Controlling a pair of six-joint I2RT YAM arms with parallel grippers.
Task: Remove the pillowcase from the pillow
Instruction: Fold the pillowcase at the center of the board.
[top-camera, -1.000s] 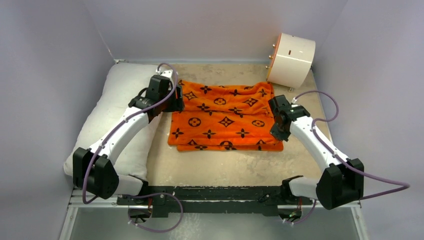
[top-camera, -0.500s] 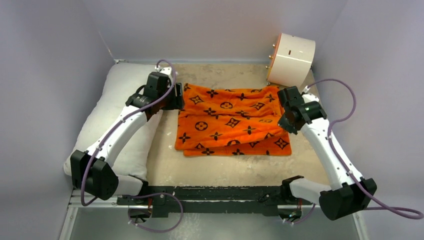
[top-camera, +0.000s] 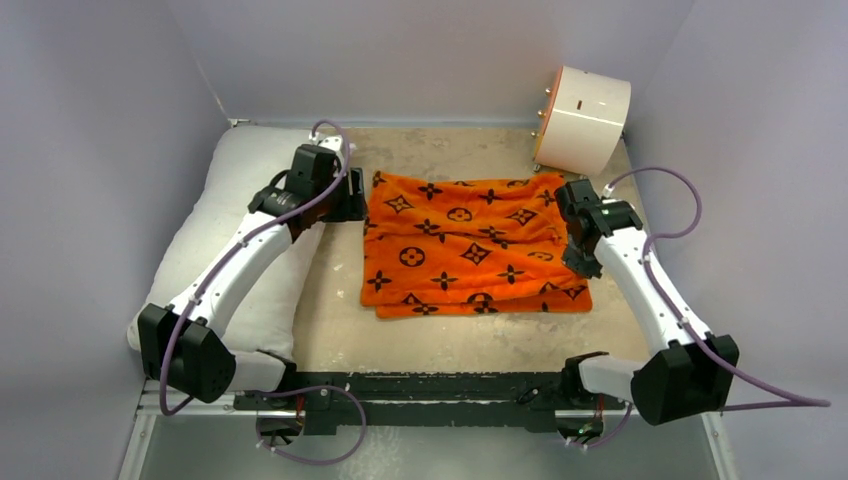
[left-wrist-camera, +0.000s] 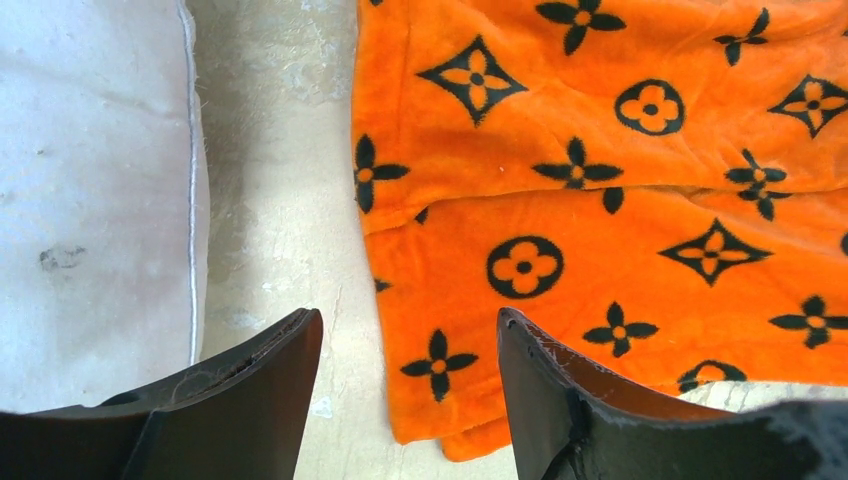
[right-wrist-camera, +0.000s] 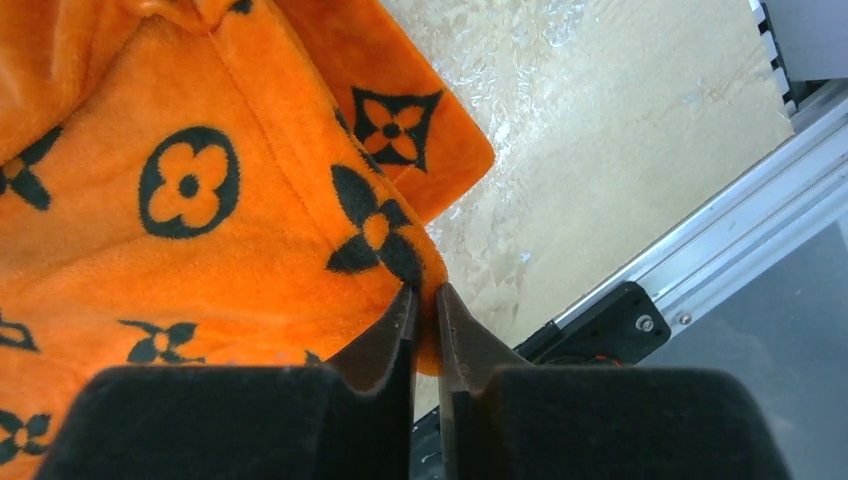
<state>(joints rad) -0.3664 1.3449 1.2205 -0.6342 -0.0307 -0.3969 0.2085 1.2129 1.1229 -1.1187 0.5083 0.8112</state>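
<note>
The orange pillowcase (top-camera: 470, 245) with black motifs lies flat and partly folded on the table, apart from the white pillow (top-camera: 215, 215) that lies along the left wall. My left gripper (top-camera: 352, 198) hovers open over the pillowcase's left edge, with bare table and fabric between its fingers. In the left wrist view the left gripper (left-wrist-camera: 408, 325) holds nothing, with the pillow (left-wrist-camera: 90, 200) to its left and the pillowcase (left-wrist-camera: 600, 200) to its right. My right gripper (top-camera: 585, 262) is at the cloth's right edge. In the right wrist view the right gripper (right-wrist-camera: 425, 292) is shut on a corner of the pillowcase (right-wrist-camera: 200, 200).
A white cylinder with an orange face (top-camera: 585, 118) stands at the back right corner. Grey walls close in the left, back and right sides. A metal rail (right-wrist-camera: 720, 240) runs along the table's near edge, with the beige table top (top-camera: 450, 335) in front of the cloth.
The right arm has dragged the pillowcase to the right, away from the pillow, then drawn back toward the near side. The left arm has barely moved.
</note>
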